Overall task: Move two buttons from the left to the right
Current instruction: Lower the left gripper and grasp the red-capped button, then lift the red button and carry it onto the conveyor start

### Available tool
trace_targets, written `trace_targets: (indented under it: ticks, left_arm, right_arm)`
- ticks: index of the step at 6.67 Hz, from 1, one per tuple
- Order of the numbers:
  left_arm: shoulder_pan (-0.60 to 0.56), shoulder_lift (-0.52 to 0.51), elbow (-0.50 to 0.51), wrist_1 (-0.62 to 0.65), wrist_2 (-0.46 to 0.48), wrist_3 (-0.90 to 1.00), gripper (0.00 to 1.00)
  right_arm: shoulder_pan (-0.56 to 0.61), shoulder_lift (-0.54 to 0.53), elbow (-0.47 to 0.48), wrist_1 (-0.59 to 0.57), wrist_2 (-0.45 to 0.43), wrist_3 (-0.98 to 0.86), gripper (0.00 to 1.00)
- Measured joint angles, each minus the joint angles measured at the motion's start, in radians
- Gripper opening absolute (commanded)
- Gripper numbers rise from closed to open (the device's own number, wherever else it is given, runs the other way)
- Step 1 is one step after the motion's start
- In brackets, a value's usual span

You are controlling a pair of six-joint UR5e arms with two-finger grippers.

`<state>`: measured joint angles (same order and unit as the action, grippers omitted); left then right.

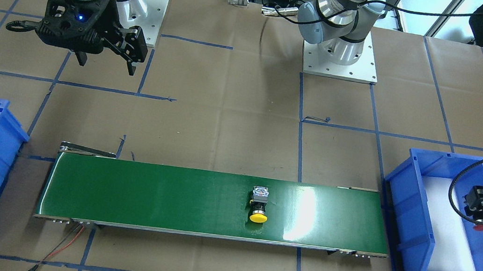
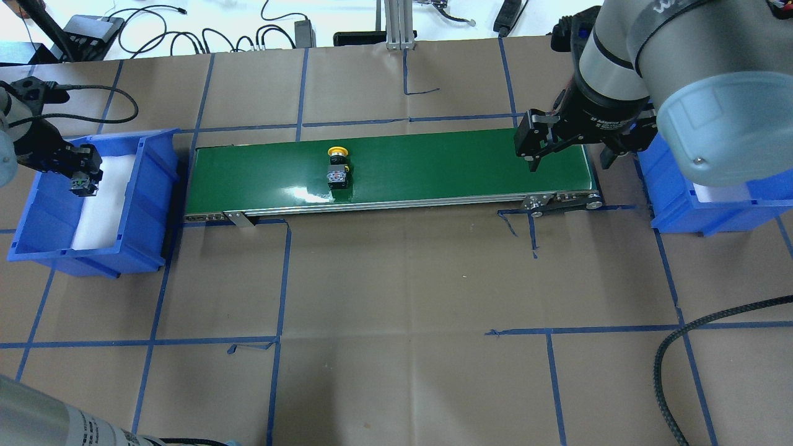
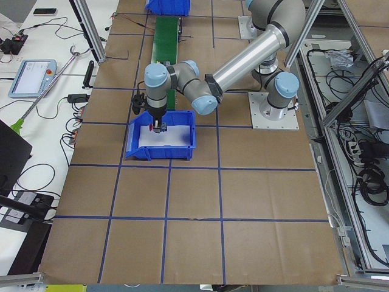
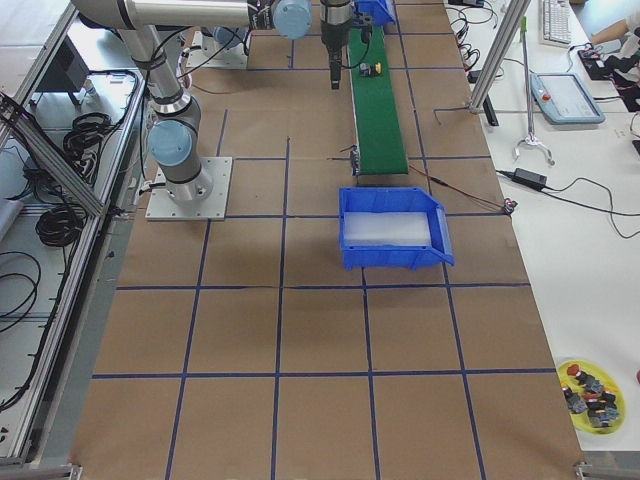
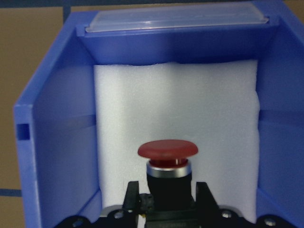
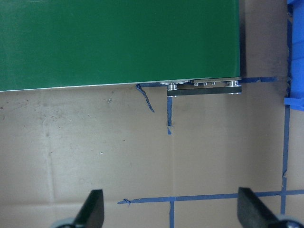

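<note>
Over the left bin [image 5: 57, 142], the left claw [image 5: 167, 199] pinched the red button [image 5: 167, 149]; next it probably needed setting on the belt [image 2: 433, 167].

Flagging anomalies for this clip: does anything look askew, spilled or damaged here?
Nothing serious. The yellow button lies on its side on the green belt, and blue tape near the belt's end is torn and curled. The left gripper holds the red button squarely.
</note>
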<state>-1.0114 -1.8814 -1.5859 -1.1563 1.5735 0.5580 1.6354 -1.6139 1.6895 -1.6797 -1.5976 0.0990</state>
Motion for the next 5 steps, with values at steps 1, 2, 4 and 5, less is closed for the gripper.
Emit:
trace_targets:
  ticks: [1,2,4,5]
  left_arm:
    - [-0.003,0.019,0.057,-0.095,0.002,-0.005,0.10]
    - [-0.011,0.025,0.091,-0.148,0.002,-0.017,0.10]
    - [-0.068,0.020,0.103,-0.173,0.004,-0.076,0.11]
    - [-0.121,0.018,0.101,-0.172,0.005,-0.133,0.11]
  right_arm:
    - [0.000,0.009,-0.002,0.000,0.000,0.006,1.00]
    - [-0.001,0.013,-0.006,0.000,0.000,0.009,1.00]
    - [-0.001,0.015,-0.007,0.000,0.001,0.013,1.00]
    - [-0.002,0.015,-0.008,0.000,0.001,0.014,1.00]
